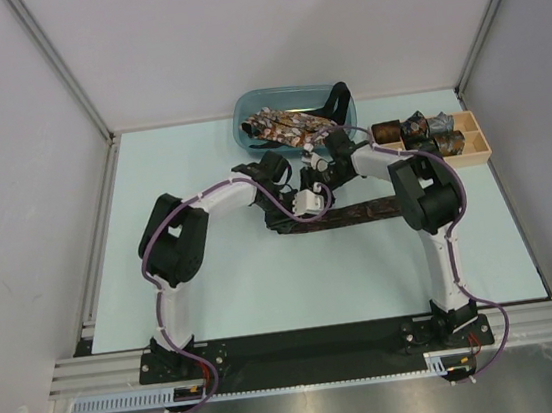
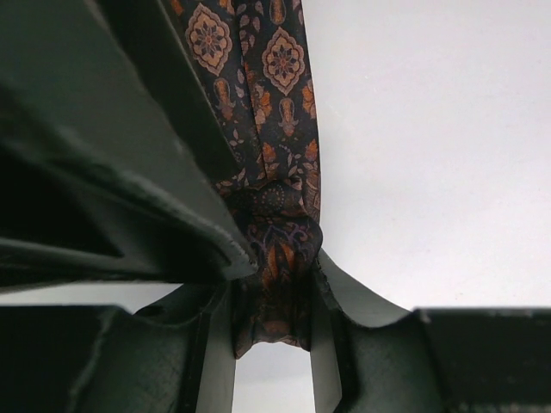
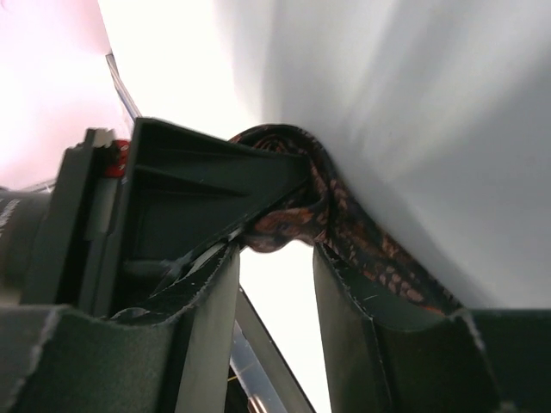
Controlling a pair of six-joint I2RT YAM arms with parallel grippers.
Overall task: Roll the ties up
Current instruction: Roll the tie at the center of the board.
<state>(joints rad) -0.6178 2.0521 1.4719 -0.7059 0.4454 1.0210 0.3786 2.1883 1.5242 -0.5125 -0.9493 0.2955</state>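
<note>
A dark tie (image 1: 358,214) with a small orange print lies stretched across the middle of the table. Its left end is gathered up where my two grippers meet. In the left wrist view the bunched end of the tie (image 2: 275,103) fills the gap between the fingers, and my left gripper (image 2: 271,267) is shut on it. My right gripper (image 3: 275,254) stands open with light showing between its fingers; the tie (image 3: 379,249) curls over its fingertips. From above, the left gripper (image 1: 308,203) and right gripper (image 1: 314,170) sit close together.
A blue bin (image 1: 245,120) at the back holds several loose patterned ties. To its right a wooden organiser (image 1: 475,147) holds rolled ties in its compartments. Purple cables run along both arms. White walls enclose the table.
</note>
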